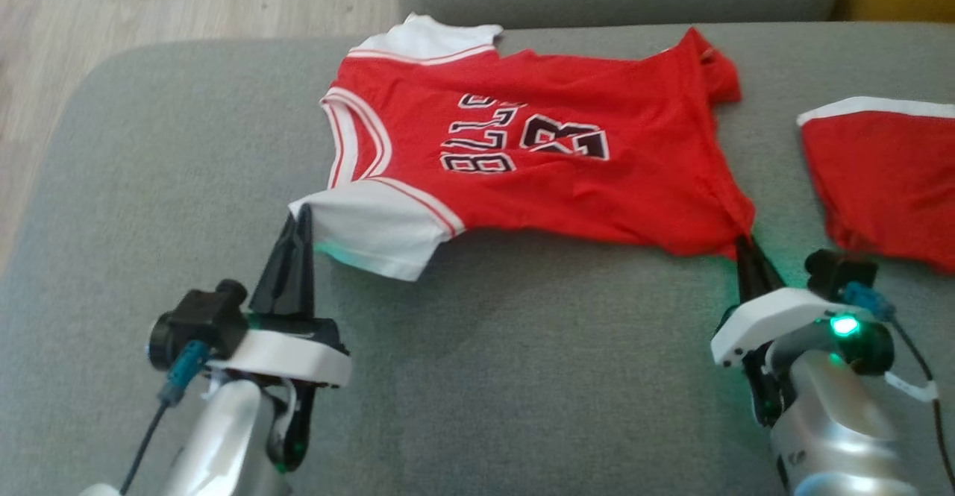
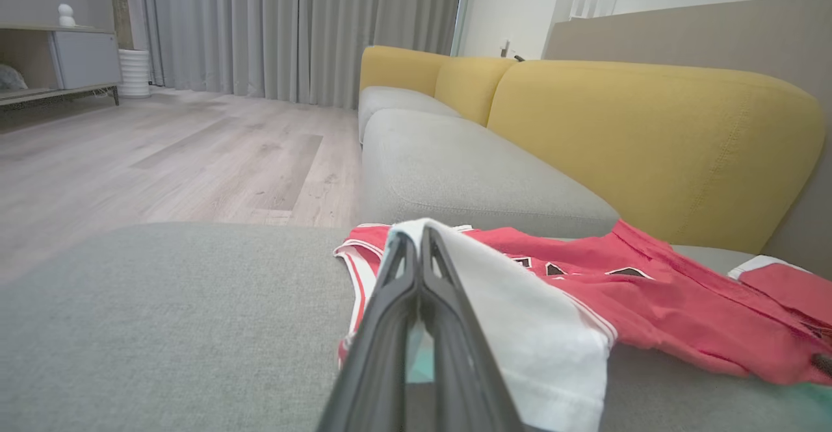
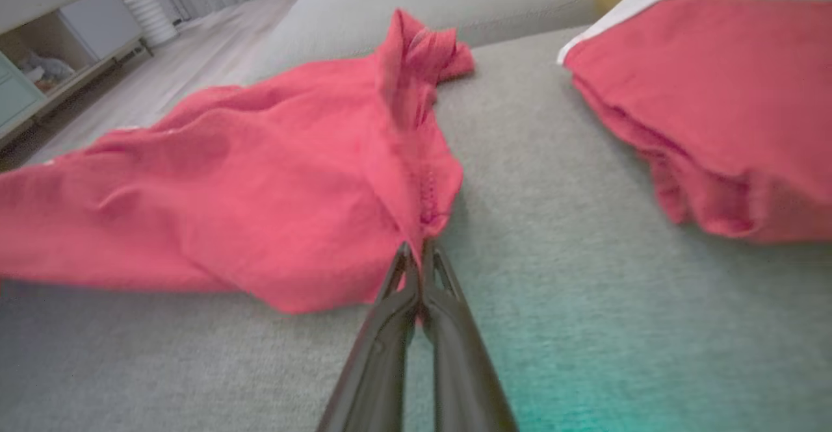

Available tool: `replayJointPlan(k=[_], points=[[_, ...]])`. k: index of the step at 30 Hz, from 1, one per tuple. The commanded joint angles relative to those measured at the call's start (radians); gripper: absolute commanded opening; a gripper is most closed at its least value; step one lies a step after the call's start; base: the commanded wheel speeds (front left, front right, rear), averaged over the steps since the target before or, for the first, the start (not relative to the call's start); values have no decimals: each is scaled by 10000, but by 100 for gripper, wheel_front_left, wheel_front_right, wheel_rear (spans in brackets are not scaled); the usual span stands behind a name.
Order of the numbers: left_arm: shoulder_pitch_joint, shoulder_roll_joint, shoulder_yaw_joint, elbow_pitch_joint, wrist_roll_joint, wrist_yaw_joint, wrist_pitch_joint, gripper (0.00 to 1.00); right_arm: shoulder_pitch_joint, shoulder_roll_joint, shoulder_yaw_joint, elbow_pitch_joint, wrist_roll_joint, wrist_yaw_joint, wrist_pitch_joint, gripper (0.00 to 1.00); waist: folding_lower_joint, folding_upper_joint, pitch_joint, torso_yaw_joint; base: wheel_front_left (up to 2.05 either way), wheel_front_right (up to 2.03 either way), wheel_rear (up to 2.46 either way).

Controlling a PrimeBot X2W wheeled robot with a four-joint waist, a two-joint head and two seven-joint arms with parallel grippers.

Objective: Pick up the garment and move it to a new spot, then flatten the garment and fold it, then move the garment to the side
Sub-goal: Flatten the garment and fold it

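Left gripper [image 1: 302,216]: two dark fingers pressed together on the corner of the near white sleeve [image 1: 373,227], cloth pinched at the tips. In the left wrist view, the white fabric [image 2: 520,315] drapes over and beside the closed fingers.

Right gripper [image 1: 743,246]: fingers closed together on the near hem corner of the jersey [image 1: 537,175]. The right wrist view shows red cloth caught between the tips [image 3: 416,253]. A green light [image 1: 844,324] glows on the wrist housing.

Jersey: red, with white sleeves, red-and-white piping at the neck, and black-and-white lettering and a number on the chest. It lies spread front-up on the grey sofa seat [image 1: 522,377], neck toward the robot's left and hem toward its right. The surface is wrinkled and the far hem corner is bunched. The near edge runs from one gripper to the other, and the pinched sleeve sits slightly raised, with a shadow under it.

Second garment [image 1: 880,175]: red with a white band along its far edge. It lies on the same seat to the robot's right of the jersey, apart from it, and is cut off by the head view's edge.

Surroundings: yellow backrest [image 2: 650,139] behind the seat, pale wood floor [image 2: 162,159], grey curtains [image 2: 292,29], low cabinet [image 2: 84,58].
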Motion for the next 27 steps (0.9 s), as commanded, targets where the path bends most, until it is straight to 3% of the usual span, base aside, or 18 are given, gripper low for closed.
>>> replayJointPlan(k=[1, 8, 13, 21, 27], points=[[-143, 292, 484, -272, 101, 66, -97, 0, -83, -10, 125, -434, -113, -19, -149, 0, 0, 0, -180, -166, 0, 0, 0], [-125, 553, 877, -520, 241, 42, -97, 0, 162, -10, 119, -2100, -229, -19, 214, 0, 0, 0, -658, -482, 0, 0, 0], [-492, 632, 940, -848, 131, -137, -86, 0, 461, -31, 518, -4339, 132, -19, 1265, 0, 0, 0, -1083, -506, 0, 0, 0], [-2014, 753, 1227, -1931, -623, -342, 551, 0, 315, -713, 774, -7369, 791, -19, 2648, 0, 0, 0, -1505, -451, 0, 0, 0], [-2730, 741, 1667, -3247, -1314, -226, 1214, 0, 274, -1085, 809, -9158, 1205, -19, 3307, 0, 0, 0, -1654, -500, 0, 0, 0]])
